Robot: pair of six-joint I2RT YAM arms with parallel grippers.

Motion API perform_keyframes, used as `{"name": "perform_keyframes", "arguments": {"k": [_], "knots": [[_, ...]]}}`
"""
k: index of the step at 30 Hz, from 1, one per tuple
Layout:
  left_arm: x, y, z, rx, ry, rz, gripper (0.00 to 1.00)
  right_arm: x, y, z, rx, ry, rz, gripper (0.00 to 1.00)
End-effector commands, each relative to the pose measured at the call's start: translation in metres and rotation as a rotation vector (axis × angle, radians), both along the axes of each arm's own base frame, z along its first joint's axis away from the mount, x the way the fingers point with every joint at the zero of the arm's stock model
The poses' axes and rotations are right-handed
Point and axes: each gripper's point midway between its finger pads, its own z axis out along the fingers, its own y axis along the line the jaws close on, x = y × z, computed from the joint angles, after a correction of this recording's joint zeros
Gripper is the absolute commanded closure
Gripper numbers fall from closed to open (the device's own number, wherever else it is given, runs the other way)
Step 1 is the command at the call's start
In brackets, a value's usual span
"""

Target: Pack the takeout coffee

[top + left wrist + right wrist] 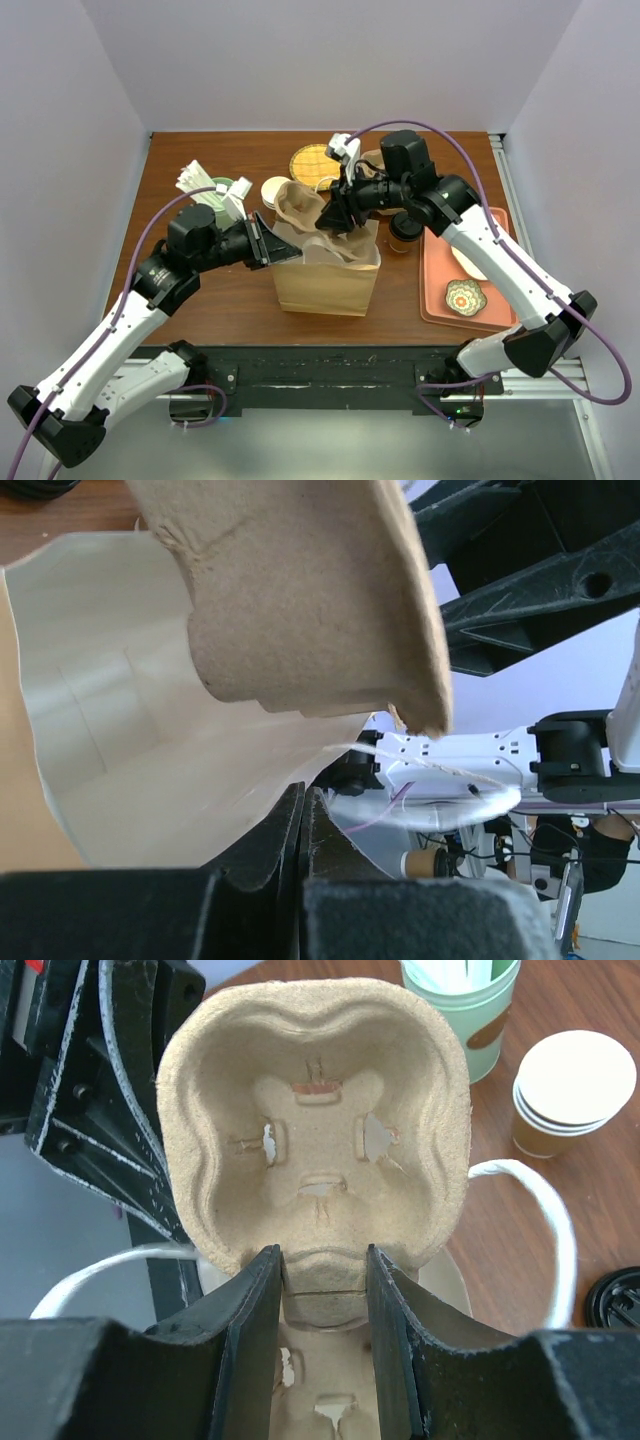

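- Right hand (322, 1265), closest to its wrist camera: fingers clamped on the middle ridge of a moulded pulp cup carrier (315, 1110), held tilted over the open paper bag (325, 285).
- Left hand (303, 815): closed, pinching the bag's left rim.
- Takeout coffee (403, 236): upright on the worktop (220, 290), behind the bag's right side, just beside the orange tray (440, 280), below the right arm; neither hand on it.

PLACE: robot lab test cell | SIGNS: plain white walls (330, 60) boxing in a wooden tabletop (220, 292) | cabled left arm (110, 345) and right arm (505, 265) bolted to black bar (330, 372) at near edge
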Motion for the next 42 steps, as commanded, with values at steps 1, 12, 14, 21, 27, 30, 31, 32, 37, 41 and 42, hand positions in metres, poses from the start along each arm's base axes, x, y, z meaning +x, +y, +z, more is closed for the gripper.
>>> {"name": "perform_keyframes", "arguments": {"k": [1, 12, 14, 21, 27, 30, 31, 32, 37, 41, 42], "knots": [[-0.011, 0.007, 0.012, 0.017, -0.034, -0.012, 1.00, -0.004, -0.008, 0.008, -0.037, -0.082, -0.007, 0.80], [0.009, 0.060, 0.016, 0.237, 0.007, 0.287, 0.96, -0.013, -0.005, -0.002, -0.114, -0.129, 0.018, 0.80], [0.013, 0.063, 0.014, 0.256, 0.027, 0.316, 0.96, -0.013, -0.006, -0.001, -0.126, -0.137, 0.012, 0.80], [0.027, 0.062, 0.001, 0.296, 0.074, 0.359, 0.87, -0.013, -0.007, -0.002, -0.162, -0.159, 0.001, 0.80], [0.031, 0.054, -0.001, 0.280, 0.066, 0.333, 0.76, -0.013, -0.009, -0.006, -0.189, -0.164, -0.010, 0.81], [0.033, 0.047, 0.003, 0.243, 0.041, 0.312, 0.72, -0.012, -0.009, -0.008, -0.197, -0.160, -0.011, 0.81], [0.033, 0.047, -0.002, 0.247, 0.049, 0.308, 0.71, -0.012, -0.010, -0.008, -0.200, -0.162, -0.015, 0.81], [0.033, 0.046, -0.004, 0.250, 0.053, 0.306, 0.71, -0.012, -0.010, -0.009, -0.201, -0.161, -0.014, 0.81], [0.036, 0.047, -0.016, 0.285, 0.064, 0.305, 0.71, -0.013, -0.009, -0.008, -0.203, -0.161, -0.012, 0.81], [0.039, 0.048, -0.021, 0.317, 0.067, 0.307, 0.75, -0.013, -0.009, -0.008, -0.210, -0.162, -0.014, 0.81], [0.040, 0.047, -0.023, 0.323, 0.068, 0.301, 0.77, -0.013, -0.008, -0.009, -0.212, -0.158, -0.011, 0.81]]}}
